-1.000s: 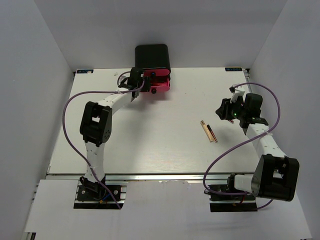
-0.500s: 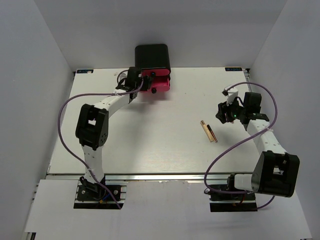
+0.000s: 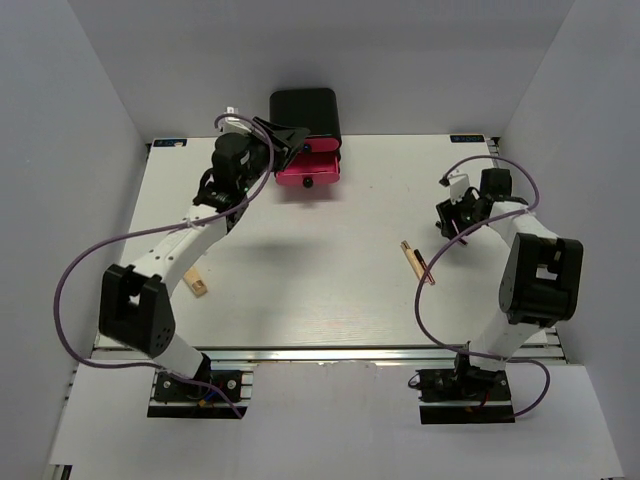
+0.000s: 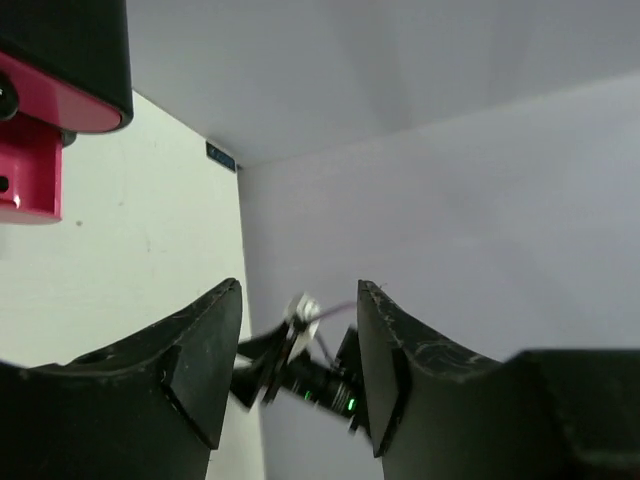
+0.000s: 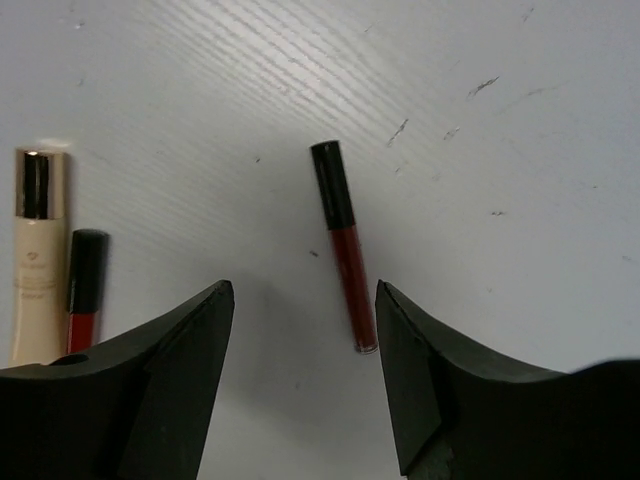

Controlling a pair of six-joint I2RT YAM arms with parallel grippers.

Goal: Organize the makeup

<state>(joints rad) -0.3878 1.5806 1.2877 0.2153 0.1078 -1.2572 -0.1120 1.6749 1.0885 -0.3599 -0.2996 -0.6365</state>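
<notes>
Slim makeup sticks (image 3: 416, 262) lie together right of the table's middle. The right wrist view shows them as a red-and-black stick (image 5: 343, 245) lying alone, plus a beige stick (image 5: 35, 255) and a second red-and-black stick (image 5: 82, 290) at the left. My right gripper (image 3: 448, 220) is open and empty, hovering above and just right of them (image 5: 305, 300). A small tan piece (image 3: 197, 287) lies on the left. My left gripper (image 3: 288, 137) is open and empty, raised beside the black box (image 3: 305, 110); its wrist view (image 4: 300, 290) looks across at the right arm.
The black box stands at the back edge with a pink drawer (image 3: 308, 172) pulled out toward the table; both show in the left wrist view, box (image 4: 60, 40) and drawer (image 4: 30, 150). White walls close the table on the left, right and back.
My left gripper has lifted away from the pink drawer and turned to face right; the arm swung left, uncovering the small tan piece. My right arm folded back, with its gripper over the sticks.
</notes>
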